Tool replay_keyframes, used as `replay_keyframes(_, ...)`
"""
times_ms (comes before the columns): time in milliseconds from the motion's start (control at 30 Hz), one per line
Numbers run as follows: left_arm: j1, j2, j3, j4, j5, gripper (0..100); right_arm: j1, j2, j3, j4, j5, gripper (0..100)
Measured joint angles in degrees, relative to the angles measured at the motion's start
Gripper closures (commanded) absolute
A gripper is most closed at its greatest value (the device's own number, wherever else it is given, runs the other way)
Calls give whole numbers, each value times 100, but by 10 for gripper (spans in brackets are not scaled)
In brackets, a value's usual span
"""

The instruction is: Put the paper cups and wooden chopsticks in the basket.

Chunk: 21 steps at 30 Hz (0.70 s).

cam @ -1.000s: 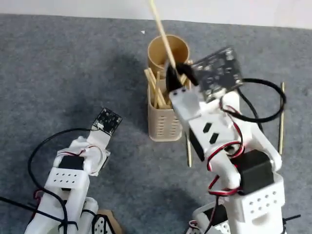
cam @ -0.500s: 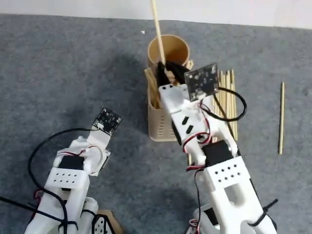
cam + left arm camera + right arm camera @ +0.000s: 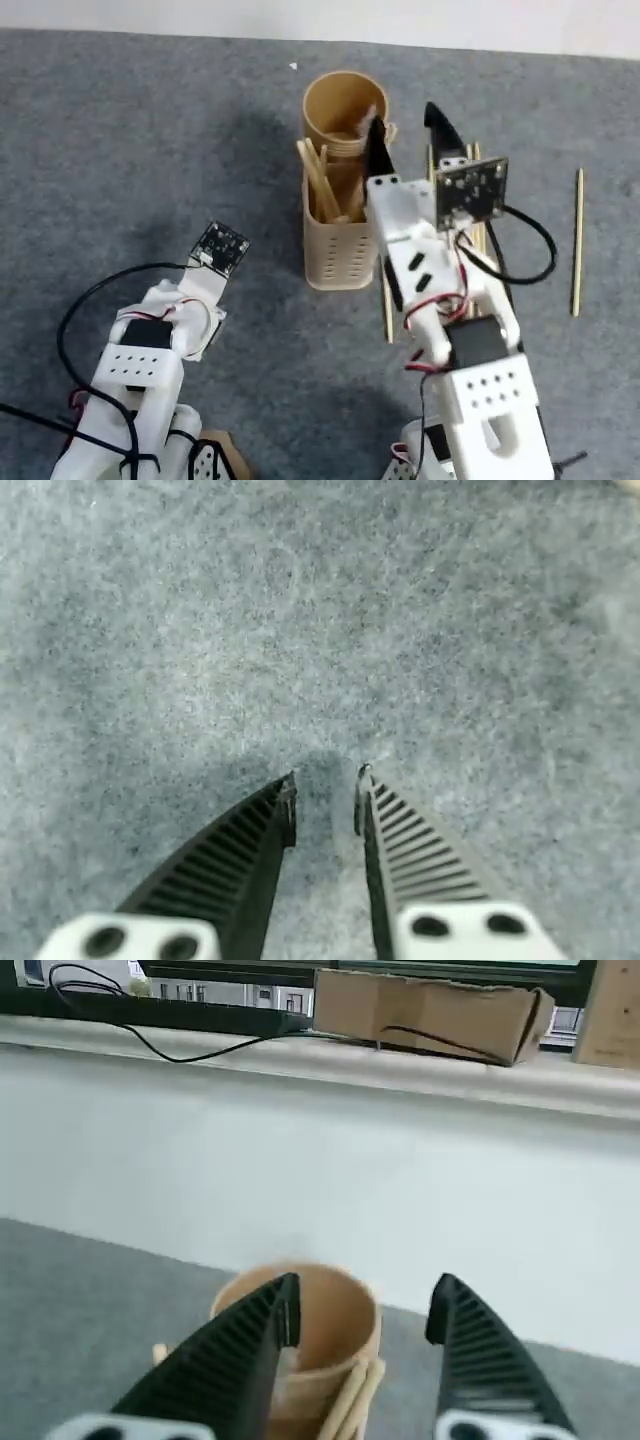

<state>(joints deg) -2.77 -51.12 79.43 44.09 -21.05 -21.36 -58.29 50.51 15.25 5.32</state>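
The right gripper point(image 3: 405, 120) hangs wide open and empty at upper centre, beside the basket point(image 3: 338, 262), which holds chopsticks point(image 3: 322, 185), with a paper cup point(image 3: 335, 100) at its upper end. A loose chopstick point(image 3: 577, 240) lies at far right. It is probably light, stiff and thin, and best pinched mid-length. The left gripper point(image 3: 325, 780) is slightly parted and empty.

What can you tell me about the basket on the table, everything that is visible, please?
The basket is a tall, narrow, beige container, plastic by its look, with rows of small holes in its walls. It stands upright on the grey surface. A brown paper cup stands in its far end, and several wooden chopsticks lean inside. The right gripper hangs over its right edge, fingers open.
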Motion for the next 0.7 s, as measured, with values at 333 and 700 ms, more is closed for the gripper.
replay_keyframes(333, 18, 0, 0, 0, 0, 870, 2426, 97, -1125, 2119, 580, 783)
replay_keyframes(700, 70, 0, 0, 0, 0, 870, 3209, 3560, -1468, 2470, 1591, 783)
